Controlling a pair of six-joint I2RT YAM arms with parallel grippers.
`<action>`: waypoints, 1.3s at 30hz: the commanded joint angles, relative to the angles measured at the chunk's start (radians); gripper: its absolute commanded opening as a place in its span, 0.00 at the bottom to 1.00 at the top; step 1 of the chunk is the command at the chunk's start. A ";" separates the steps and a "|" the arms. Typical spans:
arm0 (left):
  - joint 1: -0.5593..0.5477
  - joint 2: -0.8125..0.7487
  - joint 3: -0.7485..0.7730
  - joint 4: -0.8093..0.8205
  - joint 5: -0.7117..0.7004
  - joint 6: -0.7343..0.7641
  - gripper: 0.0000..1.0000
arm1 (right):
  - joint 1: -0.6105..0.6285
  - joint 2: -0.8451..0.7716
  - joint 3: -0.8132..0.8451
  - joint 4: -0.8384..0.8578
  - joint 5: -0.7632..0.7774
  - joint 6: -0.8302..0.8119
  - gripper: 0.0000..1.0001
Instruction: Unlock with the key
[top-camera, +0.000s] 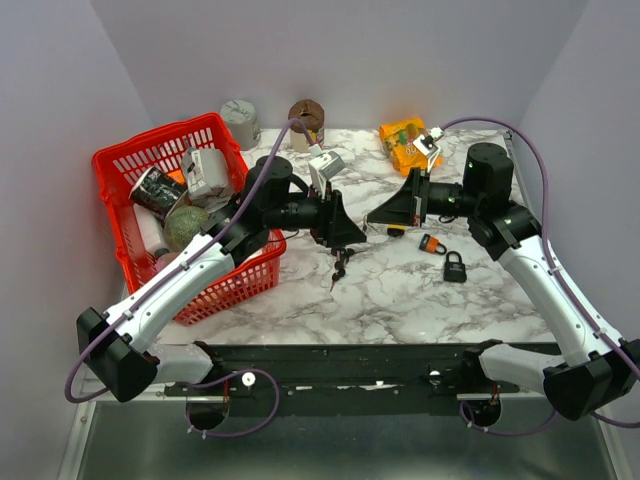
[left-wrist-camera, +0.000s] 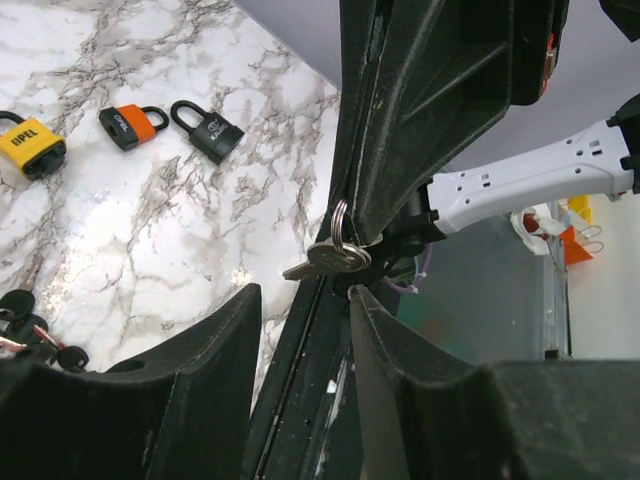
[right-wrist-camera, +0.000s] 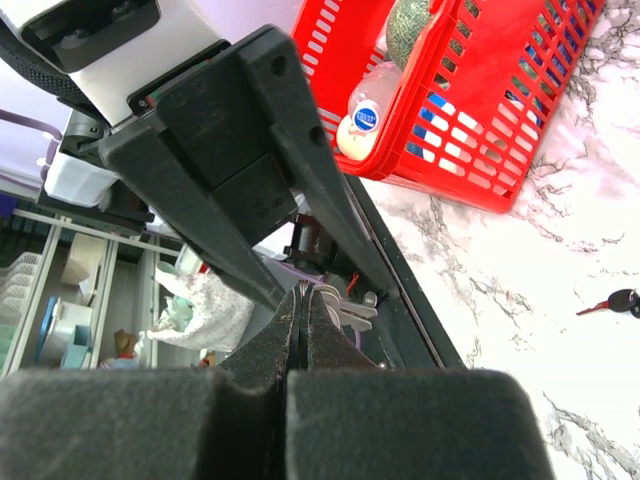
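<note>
Hanging from the tip of the right gripper, the silver keys dangle on their ring in mid-air. Those jaws are pressed flat together, and the bunch is pinched at the very tip. Nose to nose with it above the marble table sits the left gripper. Its fingers are parted roughly halfway with nothing between them, the keys just beyond their tips. Down on the marble, to the right, three locks lie close together: the yellow padlock, the orange padlock and the black padlock. A bunch of black-headed keys lies under the left gripper. The red basket sits far left.
</note>
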 joint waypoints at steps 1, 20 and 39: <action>0.001 -0.027 -0.014 0.005 -0.030 0.003 0.42 | -0.005 -0.017 0.013 0.010 -0.036 0.018 0.01; 0.001 -0.029 -0.034 0.059 -0.022 -0.009 0.43 | -0.005 -0.016 0.000 0.010 -0.052 0.031 0.01; 0.001 -0.072 -0.066 0.025 -0.025 -0.003 0.00 | -0.007 -0.028 -0.058 -0.006 0.009 -0.022 0.01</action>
